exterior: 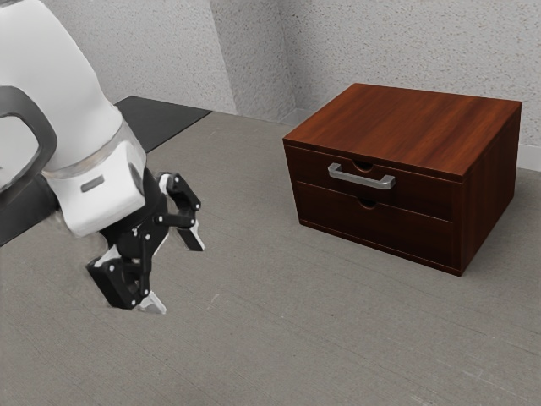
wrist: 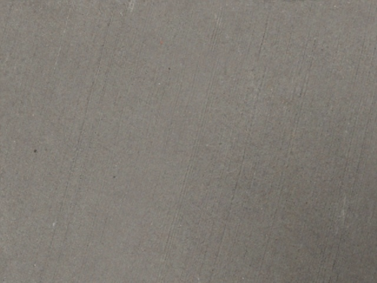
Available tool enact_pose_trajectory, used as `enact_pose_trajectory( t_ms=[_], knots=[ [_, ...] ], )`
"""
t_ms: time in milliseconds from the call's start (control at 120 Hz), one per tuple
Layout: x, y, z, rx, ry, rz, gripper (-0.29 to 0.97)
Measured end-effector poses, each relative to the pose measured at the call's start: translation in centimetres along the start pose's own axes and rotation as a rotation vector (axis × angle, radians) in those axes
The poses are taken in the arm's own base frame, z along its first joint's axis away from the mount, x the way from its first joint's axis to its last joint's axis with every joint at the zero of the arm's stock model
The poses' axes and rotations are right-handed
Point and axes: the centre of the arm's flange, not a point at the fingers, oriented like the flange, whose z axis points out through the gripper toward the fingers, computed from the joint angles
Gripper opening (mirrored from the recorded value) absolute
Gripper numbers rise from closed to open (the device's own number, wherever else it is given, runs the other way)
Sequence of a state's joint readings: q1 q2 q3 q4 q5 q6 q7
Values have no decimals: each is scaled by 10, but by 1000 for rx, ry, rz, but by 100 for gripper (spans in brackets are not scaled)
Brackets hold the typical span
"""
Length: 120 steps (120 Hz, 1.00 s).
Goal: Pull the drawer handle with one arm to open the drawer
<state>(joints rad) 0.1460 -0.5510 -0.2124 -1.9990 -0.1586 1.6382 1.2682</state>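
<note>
Grey floor [exterior: 279,338] lay under our gripper [exterior: 175,272], which hung spread and empty, with the drawer handle [exterior: 362,178] well apart at 2 o'clock on the shut upper drawer [exterior: 423,191]; we judged a misaligned approach could strike the cabinet [exterior: 406,118] instead.

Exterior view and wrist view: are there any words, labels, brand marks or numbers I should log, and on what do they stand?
There is no readable text in either view.
Wooden cabinet and its drawer handle: plain, no label.
Small grey plate on the white arm: blank as far as can be seen.
Black tool: no markings.
Wrist view, grey floor: no signs.
</note>
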Motion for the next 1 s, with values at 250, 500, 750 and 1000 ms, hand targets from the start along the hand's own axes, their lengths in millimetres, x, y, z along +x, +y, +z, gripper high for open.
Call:
enact_pose_trajectory(
  t_ms=[250, 500, 750, 1000],
  knots=[
    [84, -63, 71, 49, 64, 220, 68],
    [94, -136, 96, 157, 162, 235, 68],
    [81, -179, 106, 227, 179, 227, 68],
    [47, -230, 135, 232, 168, 183, 68]
  ],
)
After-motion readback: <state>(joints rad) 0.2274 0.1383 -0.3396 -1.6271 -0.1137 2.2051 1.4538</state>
